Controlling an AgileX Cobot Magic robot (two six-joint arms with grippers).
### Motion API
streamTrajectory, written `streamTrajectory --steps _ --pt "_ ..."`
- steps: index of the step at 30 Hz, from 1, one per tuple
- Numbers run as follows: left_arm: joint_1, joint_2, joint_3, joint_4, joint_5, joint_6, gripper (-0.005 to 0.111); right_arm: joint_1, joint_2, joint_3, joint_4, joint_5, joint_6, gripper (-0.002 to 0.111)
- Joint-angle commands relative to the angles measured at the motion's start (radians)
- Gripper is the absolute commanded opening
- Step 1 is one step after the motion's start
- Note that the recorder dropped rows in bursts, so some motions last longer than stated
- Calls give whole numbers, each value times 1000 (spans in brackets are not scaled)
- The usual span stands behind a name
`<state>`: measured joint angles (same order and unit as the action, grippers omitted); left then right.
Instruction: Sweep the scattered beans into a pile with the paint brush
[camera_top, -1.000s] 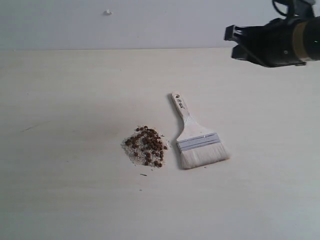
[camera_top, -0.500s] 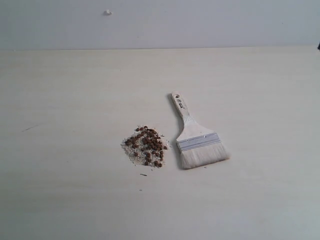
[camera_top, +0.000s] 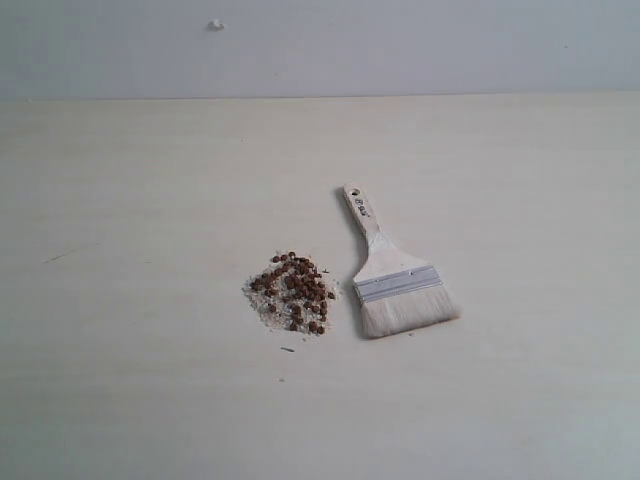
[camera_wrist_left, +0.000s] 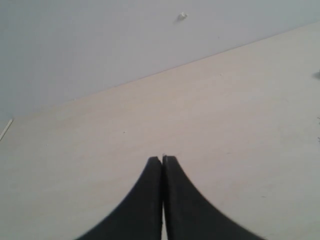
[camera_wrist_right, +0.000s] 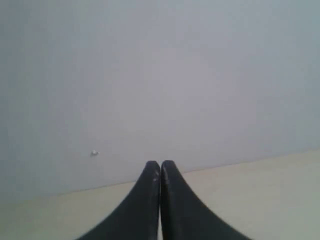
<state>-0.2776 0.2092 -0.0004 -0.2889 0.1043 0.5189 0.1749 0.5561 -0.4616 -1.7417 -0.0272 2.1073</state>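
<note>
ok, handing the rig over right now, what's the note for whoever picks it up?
Left pincer: shut, empty, above bare table. Right pincer: shut, empty, facing the wall.
The beans are in one pile; paint brush lies flat beside it, on its right in the exterior view, not held.
Done: sweeping looks finished. Left: at most a few stray specks near the pile.

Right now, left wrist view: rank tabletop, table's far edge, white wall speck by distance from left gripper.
1. tabletop, right ahead of the left gripper.
2. table's far edge, farther ahead.
3. white wall speck, beyond and above that edge.
</note>
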Motion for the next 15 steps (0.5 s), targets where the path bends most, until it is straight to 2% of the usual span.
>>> streamTrajectory --steps 1,4,5,6,7,8,9,10,12,15 --pt "1 -3 0 -3 -5 -2 0 0 -16 5 -3 -9 -45 0" --pt "1 -3 0 -3 -5 -2 0 0 -15 5 -3 -5 -60 0" --pt "1 -3 0 -3 -5 -2 0 0 -17 5 44 -1 -107 0" --pt "1 -3 0 -3 -5 -2 0 0 -20 8 189 9 -230 0" --pt "1 -3 0 -3 -5 -2 0 0 -36 19 641 63 -700 0" --pt "1 -3 0 -3 -5 -2 0 0 -47 19 902 118 -991 0" --pt "1 -3 0 -3 -5 -2 0 0 -71 19 1293 206 -1460 0" --pt "1 -3 0 -3 -5 -2 0 0 -96 23 1532 238 -1751 0" --pt "1 -3 0 -3 -5 -2 0 0 -154 53 1677 231 -1939 0" --pt "1 -3 0 -3 -5 -2 0 0 -303 133 1682 215 -2042 0"
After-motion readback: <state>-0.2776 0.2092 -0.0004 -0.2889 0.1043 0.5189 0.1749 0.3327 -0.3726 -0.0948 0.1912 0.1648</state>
